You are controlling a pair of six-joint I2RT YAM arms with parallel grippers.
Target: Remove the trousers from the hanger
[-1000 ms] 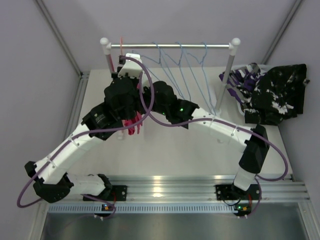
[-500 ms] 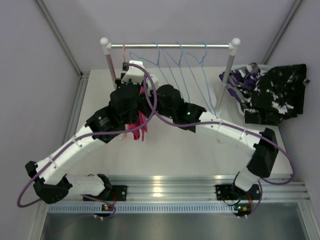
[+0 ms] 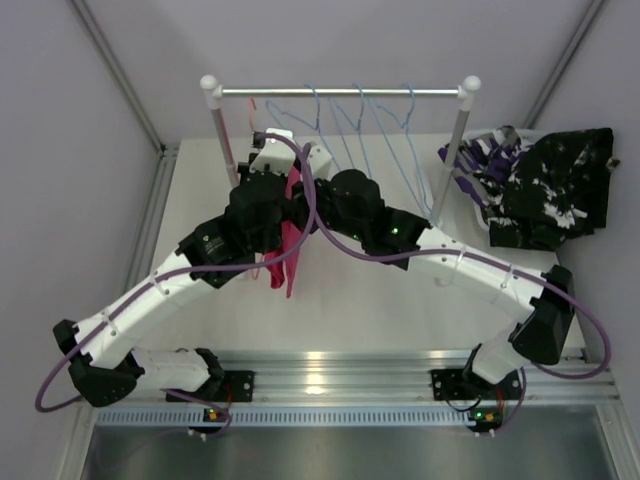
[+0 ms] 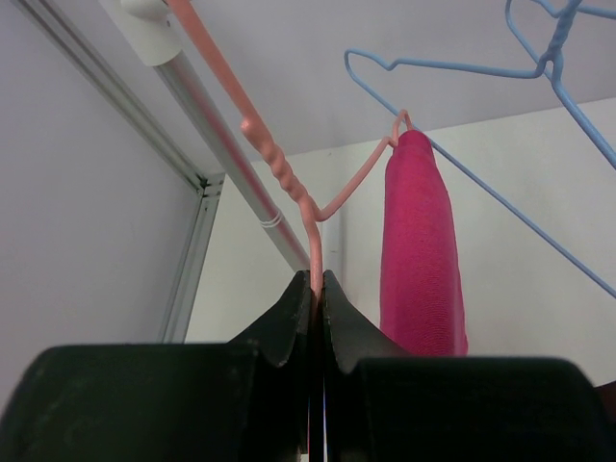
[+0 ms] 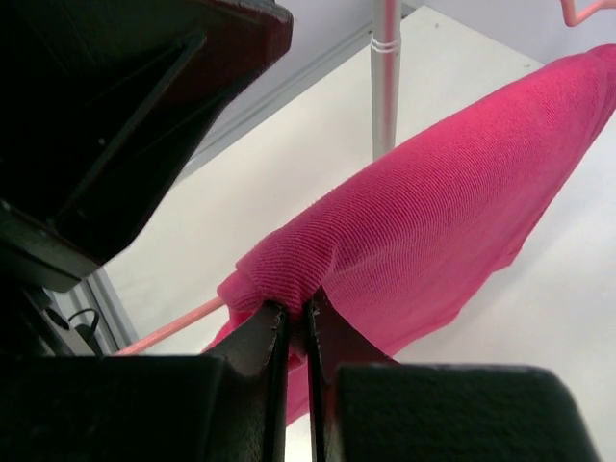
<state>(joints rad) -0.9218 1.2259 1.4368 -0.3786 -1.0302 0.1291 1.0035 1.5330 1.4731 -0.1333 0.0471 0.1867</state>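
Hot pink trousers hang on one shoulder of a pink wire hanger, just in front of the rack's left post. My left gripper is shut on the hanger's wire below its twisted neck, and the trousers droop to its right. In the right wrist view my right gripper is shut on a bunched fold of the pink trousers, with the hanger's wire showing beside it. Both wrists meet under the rail.
Several empty blue wire hangers hang on the rail between the two posts; one is close to the pink hanger. A pile of black-and-white print trousers and purple camouflage trousers lies at the back right.
My left gripper has come down a little and my right gripper has shifted slightly right, with the pink hanger and trousers. The trousers now hang longer and further right than a second ago.
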